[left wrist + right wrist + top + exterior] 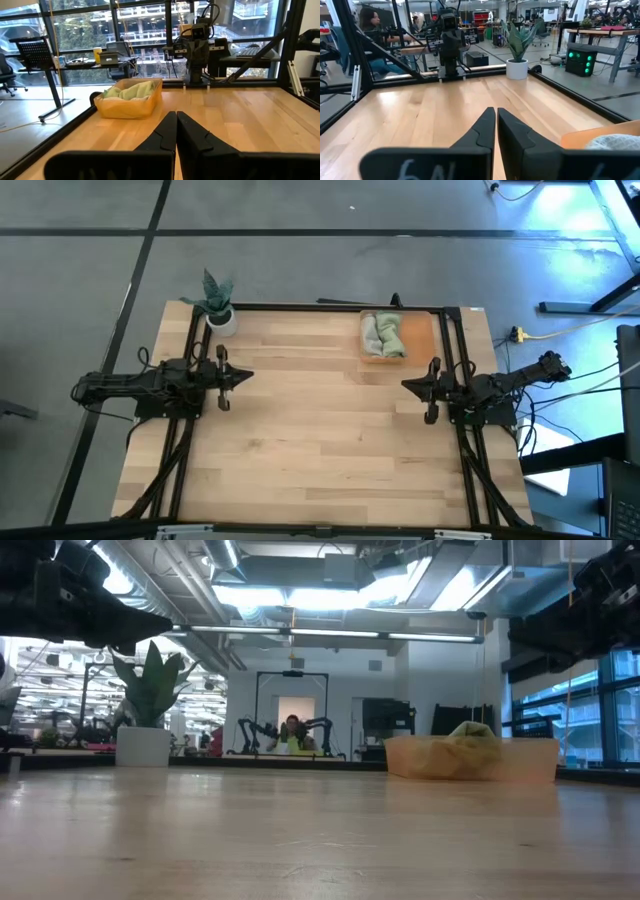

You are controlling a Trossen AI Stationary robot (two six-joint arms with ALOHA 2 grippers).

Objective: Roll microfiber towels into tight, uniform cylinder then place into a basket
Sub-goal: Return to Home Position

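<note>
TWO ARMS DRAWN BACK: Open board on the wooden table (300, 440) stretches between two arms, each parked over its own side rail of the dark frame (330, 307). The left gripper (248, 376) hangs above the left edge, pointing inward, its fingers pressed together. The right gripper (406, 386) faces it from the right edge, its fingers likewise closed tip to tip, as both wrist views show. Neither touches anything.

The orange basket (422, 330) sits against the far edge, right of centre, near the right gripper and apart from it. In it lie the rolled towels (384, 335), side by side in the part toward the left arm: a light green roll and a paler one nearer the table's middle. The rest of the basket shows bare orange floor. A white plant pot (222, 320) holding a green plant (214, 288) stands at the far left corner, well apart from the basket.

From tabletop height the towels hump above the basket's rim, which the overhead view cannot show, and the arms appear only as dark shapes overhead. The right wrist view takes in a person (367, 20) seated beyond the table.
</note>
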